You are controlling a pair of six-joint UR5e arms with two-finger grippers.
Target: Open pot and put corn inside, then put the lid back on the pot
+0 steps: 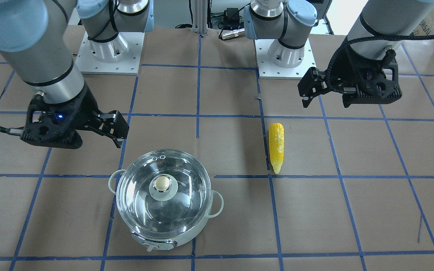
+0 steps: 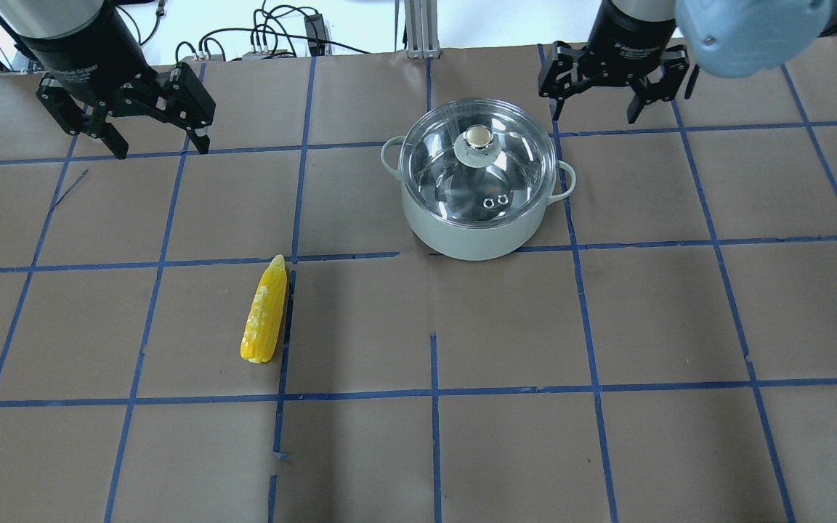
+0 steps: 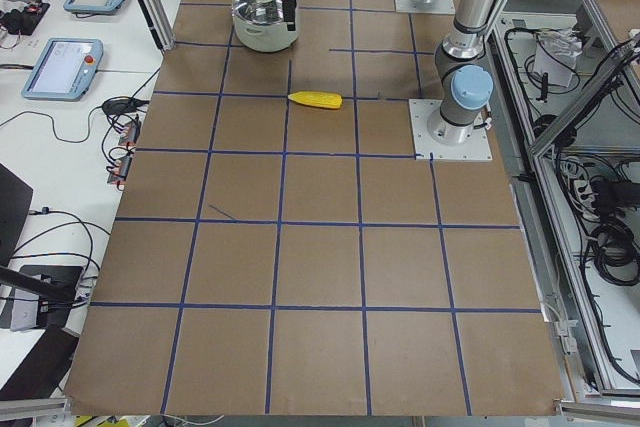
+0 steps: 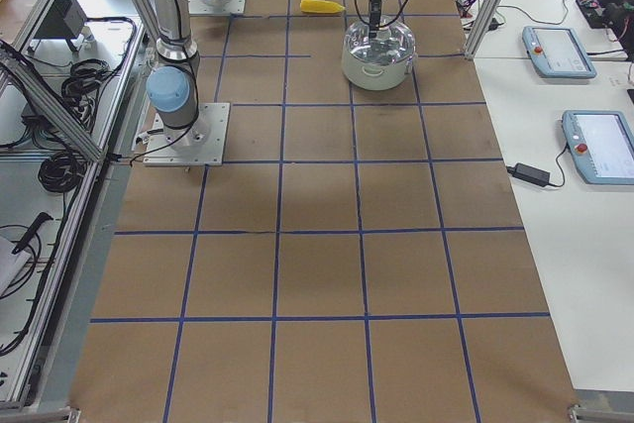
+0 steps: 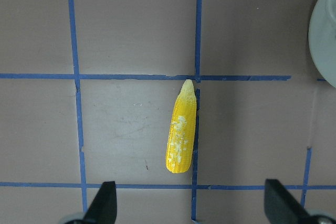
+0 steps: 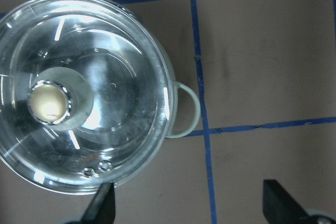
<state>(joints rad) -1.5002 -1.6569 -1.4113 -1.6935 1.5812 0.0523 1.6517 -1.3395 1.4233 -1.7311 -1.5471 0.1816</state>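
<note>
The mint-green pot stands on the table with the clear glass lid on it, beige knob on top. It also shows in the front view and the right wrist view. The yellow corn lies on the table to the pot's left, apart from it, and shows in the left wrist view. My left gripper is open and empty, high above the table beyond the corn. My right gripper is open and empty, above and just right of the pot.
The table is brown paper with a blue tape grid. The two arm bases stand at the robot's edge. Tablets and cables lie on the operators' side table.
</note>
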